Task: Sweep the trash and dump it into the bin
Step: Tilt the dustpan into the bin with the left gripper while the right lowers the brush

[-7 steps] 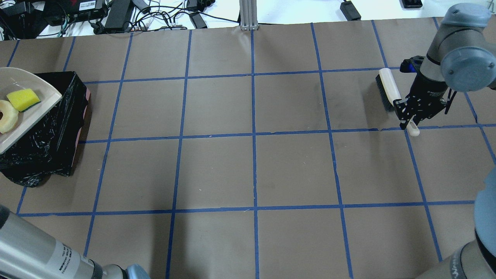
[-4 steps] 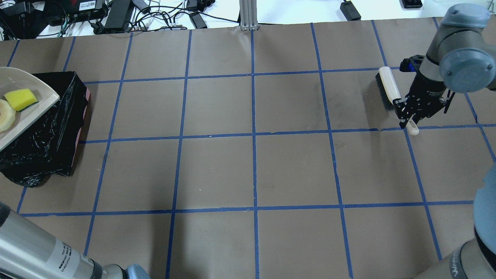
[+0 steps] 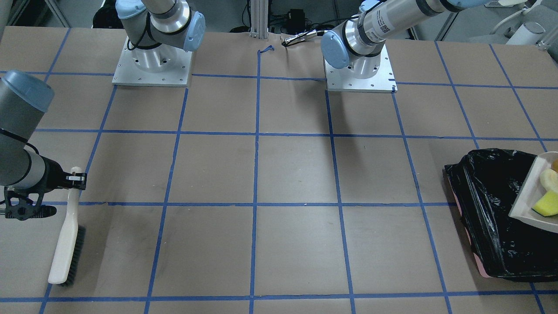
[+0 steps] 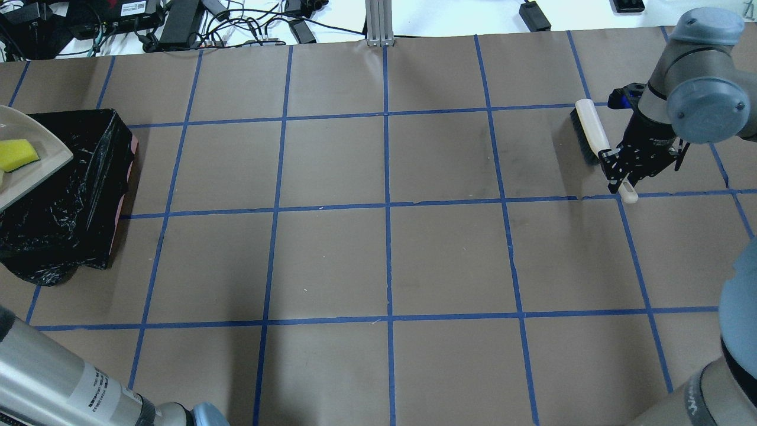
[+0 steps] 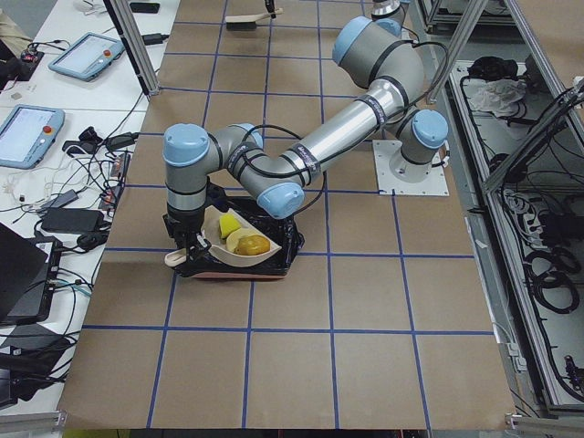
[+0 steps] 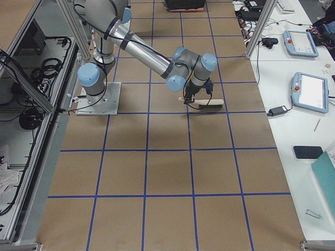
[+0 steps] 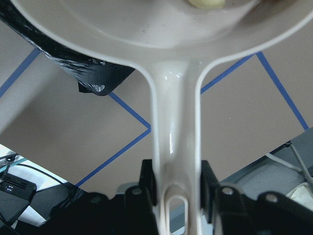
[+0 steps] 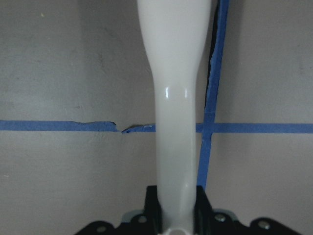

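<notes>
Beige plastic fills the left wrist view: the dustpan's (image 7: pixel 173 122) handle runs straight back into the left hand (image 7: pixel 176 191), whose two fingers are pressed onto it from either side. The pan is held above the bin (image 3: pixel 492 209), at the far left end of the surface (image 4: pixel 384 260) as the robot sees it, and it overhangs the black bag's open top.

All the trash lies in the pan, ahead of the left hand and up off the surface. The yellow wedge (image 3: pixel 547 209) is nearest the pan's open lip. The cream crescent slice (image 3: pixel 550 179) lies just beside the wedge, and the golden-brown lump (image 5: pixel 255 245) sits next to the slice. None of the three is inside the bin.

The bin stands on the brown paper surface, with its pink edge showing along one side below the bag.

Well apart, at the right end, the right hand (image 4: pixel 628 171) pinches the white handle of a brush (image 4: pixel 591 133). The brush's dark bristle head points away from the robot, towards the far edge. The head is low over the surface, but whether the bristles touch it cannot be told.
</notes>
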Controlling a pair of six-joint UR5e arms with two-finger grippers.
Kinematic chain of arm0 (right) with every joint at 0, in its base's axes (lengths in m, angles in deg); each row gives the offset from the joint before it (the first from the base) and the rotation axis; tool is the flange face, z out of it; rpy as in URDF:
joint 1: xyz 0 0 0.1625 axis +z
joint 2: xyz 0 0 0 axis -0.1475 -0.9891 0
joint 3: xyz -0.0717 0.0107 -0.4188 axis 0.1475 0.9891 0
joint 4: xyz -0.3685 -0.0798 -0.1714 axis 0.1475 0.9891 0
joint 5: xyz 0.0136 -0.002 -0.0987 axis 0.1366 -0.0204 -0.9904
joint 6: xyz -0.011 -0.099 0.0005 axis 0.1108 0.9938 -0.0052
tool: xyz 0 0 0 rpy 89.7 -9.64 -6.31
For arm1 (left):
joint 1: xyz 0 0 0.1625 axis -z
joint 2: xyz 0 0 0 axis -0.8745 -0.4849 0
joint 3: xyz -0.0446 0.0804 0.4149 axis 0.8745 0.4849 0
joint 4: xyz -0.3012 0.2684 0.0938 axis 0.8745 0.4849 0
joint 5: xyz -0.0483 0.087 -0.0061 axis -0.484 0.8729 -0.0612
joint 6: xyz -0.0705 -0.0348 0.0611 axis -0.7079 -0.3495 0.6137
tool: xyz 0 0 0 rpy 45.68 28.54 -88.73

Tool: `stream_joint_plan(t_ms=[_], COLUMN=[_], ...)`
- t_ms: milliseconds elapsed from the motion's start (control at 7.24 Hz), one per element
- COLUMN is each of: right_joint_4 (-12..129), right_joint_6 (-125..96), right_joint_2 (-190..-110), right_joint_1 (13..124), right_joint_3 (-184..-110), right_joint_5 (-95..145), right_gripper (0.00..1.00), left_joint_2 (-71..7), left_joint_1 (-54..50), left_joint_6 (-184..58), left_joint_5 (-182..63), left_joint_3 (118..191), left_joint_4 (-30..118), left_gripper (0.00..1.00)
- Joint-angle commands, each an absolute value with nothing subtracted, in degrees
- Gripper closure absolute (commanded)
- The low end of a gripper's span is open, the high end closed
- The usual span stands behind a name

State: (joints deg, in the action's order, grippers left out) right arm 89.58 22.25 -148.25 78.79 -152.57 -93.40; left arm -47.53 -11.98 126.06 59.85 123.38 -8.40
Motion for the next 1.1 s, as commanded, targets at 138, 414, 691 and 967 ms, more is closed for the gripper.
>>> stream_joint_plan(t_ms=[138,414,691,967], right_joint_4=[90.83,90.74,91.09,91.18], right_joint_6=[22.01,22.09,22.27,22.10], right_joint_2=[-147.86,-147.16,-147.24,-147.33], right_joint_1=[78.79,78.79,78.45,77.66], right_joint_3=[-152.70,-152.70,-152.70,-152.52], right_joint_5=[-93.05,-93.04,-93.04,-93.22], right_gripper=[1.00,1.00,0.88,0.24], left_joint_2=[-46.51,-45.98,-45.37,-43.88], left_joint_1=[-9.77,-8.70,-8.61,-8.08], left_joint_6=[127.46,128.52,129.05,132.74], left_joint_5=[62.60,63.31,63.13,63.04], left_joint_3=[125.80,126.24,126.86,132.10], left_joint_4=[-13.93,-17.70,-18.42,-26.64], left_gripper=[1.00,1.00,1.00,1.00])
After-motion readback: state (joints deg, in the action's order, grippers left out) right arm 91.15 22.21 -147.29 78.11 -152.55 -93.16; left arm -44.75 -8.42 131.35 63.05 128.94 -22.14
